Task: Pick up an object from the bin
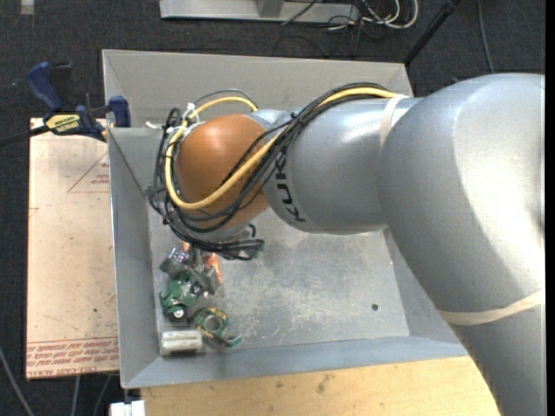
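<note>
Across bin point(338, 289) from right: big grey arm point(416, 172), orange wrist cover point(217, 167) w/ cables. Below it, gripper point(198, 271) low over small heap point(192, 306) in lower-left corner; open or closed, can't tell. Nearest: green piece point(178, 300), green ring point(212, 321), cream block point(180, 342).

I see my claw point(198, 265) low over a small green heap point(179, 298) beside a white block point(180, 342), at the left of the bin point(347, 293).
</note>
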You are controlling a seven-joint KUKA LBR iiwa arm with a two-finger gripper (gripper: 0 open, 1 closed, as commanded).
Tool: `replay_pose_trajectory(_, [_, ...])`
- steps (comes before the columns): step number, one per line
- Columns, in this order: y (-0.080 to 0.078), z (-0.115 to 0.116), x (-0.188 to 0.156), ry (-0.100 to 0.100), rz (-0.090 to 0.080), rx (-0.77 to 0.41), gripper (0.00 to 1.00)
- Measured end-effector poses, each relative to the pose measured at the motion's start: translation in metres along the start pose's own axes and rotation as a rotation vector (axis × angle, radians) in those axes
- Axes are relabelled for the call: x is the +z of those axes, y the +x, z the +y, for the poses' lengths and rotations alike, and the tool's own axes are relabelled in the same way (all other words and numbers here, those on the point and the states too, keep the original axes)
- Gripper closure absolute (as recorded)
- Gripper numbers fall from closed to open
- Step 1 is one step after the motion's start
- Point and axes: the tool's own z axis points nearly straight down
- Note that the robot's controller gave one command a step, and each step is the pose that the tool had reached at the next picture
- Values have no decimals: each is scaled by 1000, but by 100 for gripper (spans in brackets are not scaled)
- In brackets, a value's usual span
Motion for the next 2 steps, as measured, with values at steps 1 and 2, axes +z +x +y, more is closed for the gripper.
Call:
replay_pose_trajectory(1, [1,1,-6,-3,5,0,100])
replay_pose_trajectory(2, [2,2,-25,-4,7,0,100])
